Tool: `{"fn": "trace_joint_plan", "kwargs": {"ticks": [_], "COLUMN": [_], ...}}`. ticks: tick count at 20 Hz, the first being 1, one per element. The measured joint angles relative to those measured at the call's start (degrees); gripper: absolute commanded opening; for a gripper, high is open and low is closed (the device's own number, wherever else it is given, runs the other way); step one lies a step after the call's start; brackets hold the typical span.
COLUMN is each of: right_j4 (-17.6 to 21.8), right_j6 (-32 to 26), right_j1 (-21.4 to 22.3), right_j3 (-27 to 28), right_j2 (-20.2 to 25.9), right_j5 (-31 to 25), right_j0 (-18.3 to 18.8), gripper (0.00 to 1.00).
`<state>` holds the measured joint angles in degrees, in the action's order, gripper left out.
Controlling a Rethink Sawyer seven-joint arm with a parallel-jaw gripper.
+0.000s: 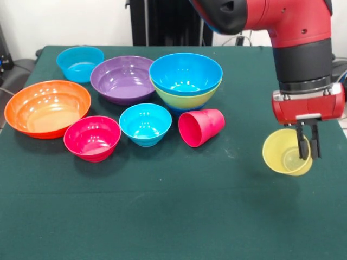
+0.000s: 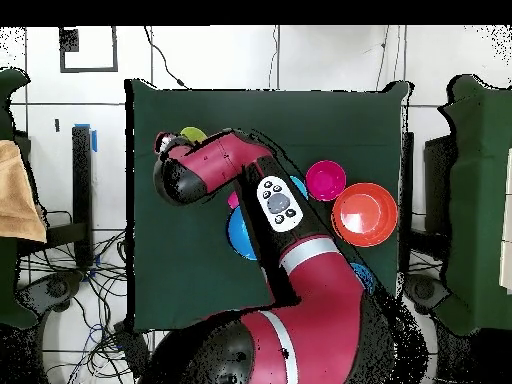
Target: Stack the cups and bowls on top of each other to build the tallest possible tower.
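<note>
My gripper [image 1: 307, 142] hangs at the right side of the table, shut on the rim of the translucent yellow cup [image 1: 284, 153]. The cup is tilted, mouth towards the camera, and hangs above the cloth. From overhead only a sliver of the yellow cup [image 2: 192, 134] shows beside the gripper [image 2: 170, 146]. The red-pink cup [image 1: 201, 127] lies on its side at mid-table. A bright blue bowl [image 1: 185, 73] is nested in a lime green bowl [image 1: 188, 99]. Loose bowls stand left of them: purple [image 1: 122, 79], orange [image 1: 47, 107], pink-red [image 1: 92, 137], cyan [image 1: 145, 123] and a small blue one [image 1: 79, 63].
Green cloth [image 1: 173, 216] covers the table. In the overhead view the arm [image 2: 300, 260] hides most of the bowls; the orange bowl [image 2: 363, 214] and the pink-red bowl [image 2: 325, 180] show beside it.
</note>
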<state>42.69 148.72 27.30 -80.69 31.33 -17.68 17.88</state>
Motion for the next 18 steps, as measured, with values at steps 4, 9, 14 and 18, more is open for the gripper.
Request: {"fn": "trace_joint_plan", "kwargs": {"ticks": [4,9,14,18], "right_j4": [0.0,0.0,0.0,0.0], "right_j6": [0.0,0.0,0.0,0.0], "right_j1": [1.7,3.5,4.7,5.6], "right_j3": [-0.4,-0.7,-1.1,-1.7], "right_j2": [-0.1,-0.1,-0.4,-0.9], "right_j5": [-1.8,-3.1,-3.2,-3.2], "right_j0": [0.0,0.0,0.0,0.0], "gripper": [0.0,0.0,0.0,0.0]}}
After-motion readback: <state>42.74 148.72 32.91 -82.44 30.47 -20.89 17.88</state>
